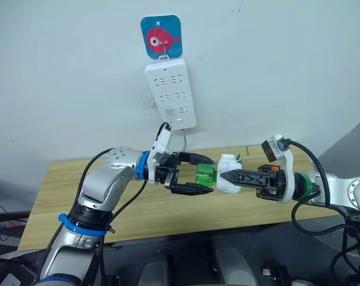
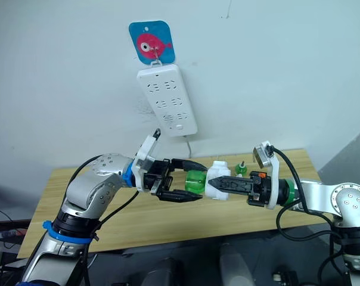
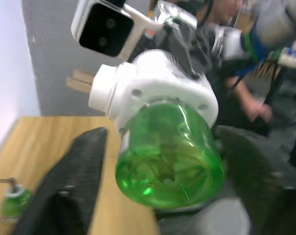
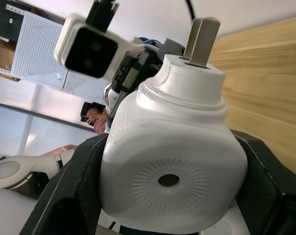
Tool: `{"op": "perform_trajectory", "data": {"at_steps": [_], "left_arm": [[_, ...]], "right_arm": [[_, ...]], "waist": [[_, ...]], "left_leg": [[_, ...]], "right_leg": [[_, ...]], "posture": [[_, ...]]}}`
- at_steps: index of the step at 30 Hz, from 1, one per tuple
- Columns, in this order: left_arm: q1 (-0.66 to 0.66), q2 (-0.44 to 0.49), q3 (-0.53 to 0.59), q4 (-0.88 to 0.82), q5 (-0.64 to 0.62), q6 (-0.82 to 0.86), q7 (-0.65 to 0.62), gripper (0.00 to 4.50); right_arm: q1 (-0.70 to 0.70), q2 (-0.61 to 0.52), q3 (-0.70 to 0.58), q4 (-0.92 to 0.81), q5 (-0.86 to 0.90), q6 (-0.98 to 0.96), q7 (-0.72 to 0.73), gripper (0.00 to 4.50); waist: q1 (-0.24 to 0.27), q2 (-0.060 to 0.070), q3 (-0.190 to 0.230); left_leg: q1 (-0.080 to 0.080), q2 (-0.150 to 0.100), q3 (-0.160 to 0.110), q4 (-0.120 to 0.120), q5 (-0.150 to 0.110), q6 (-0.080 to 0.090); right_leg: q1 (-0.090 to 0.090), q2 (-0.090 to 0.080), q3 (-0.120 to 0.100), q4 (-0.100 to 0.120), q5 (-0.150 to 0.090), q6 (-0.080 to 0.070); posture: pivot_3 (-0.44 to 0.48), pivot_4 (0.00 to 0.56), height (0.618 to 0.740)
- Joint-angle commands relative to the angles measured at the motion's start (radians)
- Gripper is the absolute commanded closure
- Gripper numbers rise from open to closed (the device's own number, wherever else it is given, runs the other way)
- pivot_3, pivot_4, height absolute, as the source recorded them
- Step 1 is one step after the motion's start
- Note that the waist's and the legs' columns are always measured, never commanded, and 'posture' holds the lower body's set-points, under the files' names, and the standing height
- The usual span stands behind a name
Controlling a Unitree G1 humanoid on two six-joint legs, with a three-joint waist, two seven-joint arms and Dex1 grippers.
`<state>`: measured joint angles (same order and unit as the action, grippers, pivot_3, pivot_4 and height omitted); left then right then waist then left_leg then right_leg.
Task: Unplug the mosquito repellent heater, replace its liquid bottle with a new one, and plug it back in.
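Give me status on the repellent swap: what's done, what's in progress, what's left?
Done: the small white rounded plastic heater is unplugged from the long white wall power strip and clamped in the right gripper. In hand: the left gripper is open around the green translucent bottle, which sits in the heater's socket. Left: remove it, fit the small green bottle on the wooden table, plug back in.

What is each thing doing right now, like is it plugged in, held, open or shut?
Mosquito repellent heater: unplugged, held in the air.
Green bottle: still in the heater.
Right gripper: shut on the heater.
Left gripper: open around the green bottle.
Power strip: hanging on wall, sockets empty.
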<state>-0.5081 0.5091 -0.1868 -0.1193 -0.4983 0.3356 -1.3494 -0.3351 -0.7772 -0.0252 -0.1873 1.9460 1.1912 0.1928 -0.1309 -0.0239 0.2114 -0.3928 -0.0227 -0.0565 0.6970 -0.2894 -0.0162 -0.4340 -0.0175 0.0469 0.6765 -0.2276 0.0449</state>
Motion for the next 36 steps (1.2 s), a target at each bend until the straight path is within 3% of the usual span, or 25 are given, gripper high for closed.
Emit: {"op": "perform_trajectory", "data": {"at_steps": [1, 18, 25, 35, 36], "left_arm": [[-0.002, -0.001, 0.004, 0.022, 0.060, -0.141, -0.010, 0.00], [-0.002, -0.061, -0.023, 0.075, 0.102, -0.311, 0.000, 0.00], [-0.007, -0.079, -0.035, 0.082, 0.114, -0.324, 0.007, 2.20], [-0.009, -0.074, -0.039, 0.080, 0.121, -0.331, 0.002, 2.24], [-0.011, -0.074, -0.038, 0.081, 0.121, -0.330, 0.003, 2.24]], "right_arm": [[-0.017, -0.017, -0.048, -0.002, 0.026, 0.017, 0.004, 1.37], [-0.026, -0.018, -0.044, 0.001, 0.026, 0.031, -0.020, 1.37], [-0.020, -0.013, -0.038, -0.015, 0.026, 0.024, -0.026, 1.37], [-0.006, -0.006, -0.056, -0.045, 0.026, -0.011, -0.059, 1.37], [-0.002, -0.012, -0.062, -0.049, 0.026, -0.013, -0.062, 1.02]], "waist": [[0.002, 0.000, 0.000], [0.019, 0.000, 0.000], [0.019, 0.000, 0.000], [0.019, 0.000, 0.000], [0.019, 0.000, 0.000]], "left_leg": [[0.000, 0.000, 0.000, 0.000, 0.000, 0.000], [0.000, 0.000, 0.000, 0.000, 0.000, 0.000], [0.000, 0.000, -0.001, 0.000, 0.000, 0.000], [0.000, 0.000, -0.001, 0.000, 0.000, 0.000], [0.000, 0.000, -0.001, 0.000, 0.000, 0.000]], "right_leg": [[0.000, 0.000, 0.000, 0.000, 0.000, 0.000], [0.000, 0.000, 0.000, 0.000, 0.000, 0.000], [0.000, 0.000, 0.000, 0.000, 0.000, 0.000], [0.000, 0.000, 0.000, 0.000, 0.000, 0.000], [0.000, 0.000, 0.000, 0.000, 0.000, 0.000]], "posture": [[-0.174, 0.151, 0.740], [-0.168, 0.148, 0.740], [-0.171, 0.148, 0.740], [-0.172, 0.144, 0.740], [-0.172, 0.144, 0.740]]}}
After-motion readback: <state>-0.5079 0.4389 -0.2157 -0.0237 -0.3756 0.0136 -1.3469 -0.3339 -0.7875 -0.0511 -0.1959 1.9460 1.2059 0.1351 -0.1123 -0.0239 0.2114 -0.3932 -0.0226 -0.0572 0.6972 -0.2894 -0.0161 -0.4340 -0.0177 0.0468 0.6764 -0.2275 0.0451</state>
